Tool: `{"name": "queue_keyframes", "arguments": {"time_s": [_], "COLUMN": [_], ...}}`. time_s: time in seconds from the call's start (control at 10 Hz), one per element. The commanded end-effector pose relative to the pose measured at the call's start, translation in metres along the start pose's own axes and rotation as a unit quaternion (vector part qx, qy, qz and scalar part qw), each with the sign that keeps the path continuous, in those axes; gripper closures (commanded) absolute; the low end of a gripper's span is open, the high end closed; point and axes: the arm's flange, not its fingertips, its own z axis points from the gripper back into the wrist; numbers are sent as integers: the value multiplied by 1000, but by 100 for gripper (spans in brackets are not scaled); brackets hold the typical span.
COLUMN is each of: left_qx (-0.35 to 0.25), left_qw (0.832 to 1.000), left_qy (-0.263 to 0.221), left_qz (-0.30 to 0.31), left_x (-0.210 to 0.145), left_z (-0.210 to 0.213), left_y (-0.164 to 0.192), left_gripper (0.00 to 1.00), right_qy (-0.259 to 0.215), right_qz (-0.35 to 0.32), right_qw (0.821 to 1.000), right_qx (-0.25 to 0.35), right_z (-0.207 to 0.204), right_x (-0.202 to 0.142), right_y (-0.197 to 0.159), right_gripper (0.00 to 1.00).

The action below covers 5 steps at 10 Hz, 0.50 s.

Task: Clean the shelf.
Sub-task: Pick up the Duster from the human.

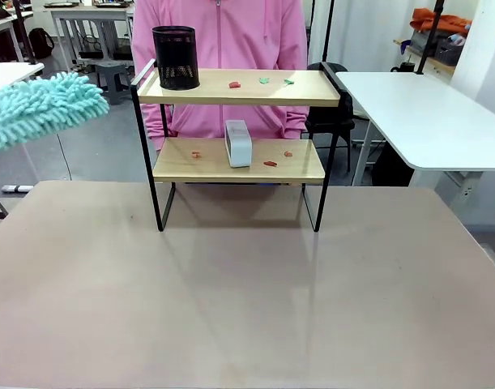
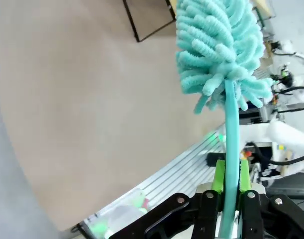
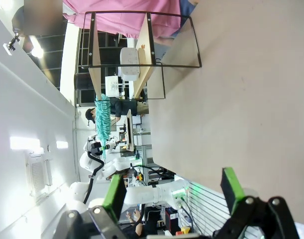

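the left gripper (image 2: 231,175) is clenched on the handle of a fluffy turquoise microfibre duster (image 1: 36,105), raised at nine o'clock. the right gripper (image 3: 174,186) hangs released. the two-tier light-wood, black-framed shelf (image 1: 206,96) stands at twelve o'clock.

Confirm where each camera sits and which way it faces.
Front: fixed on robot's side, faces across table at shelf and person; duster at left.
Left wrist: wrist-mounted, looks along left gripper, shut on duster, over table.
Right wrist: rolled sideways, looks along open right gripper toward shelf.
Shared: front and right wrist show shelf, duster, person.
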Motion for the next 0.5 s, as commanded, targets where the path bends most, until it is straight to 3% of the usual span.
{"name": "queue_keyframes", "arguments": {"time_s": [0.0,0.1,0.2,0.4], "left_qx": [30,55,13,13], "left_qw": [999,996,1000,1000], "left_qy": [8,32,5,5], "left_qz": [-40,-66,-19,-19], "left_x": [-21,-27,-14,-14], "left_z": [-9,-12,0,0], "left_y": [14,19,8,8], "left_gripper": [100,100,99,99], "right_qy": [-2,-2,-2,-2], "right_qz": [15,15,15,15], "right_qw": [1000,1000,1000,1000], "right_qx": [6,6,6,6], "right_z": [0,0,0,0], "right_x": [0,0,0,0], "right_y": [1,1,1,1], "right_gripper": [0,0,0,0]}}
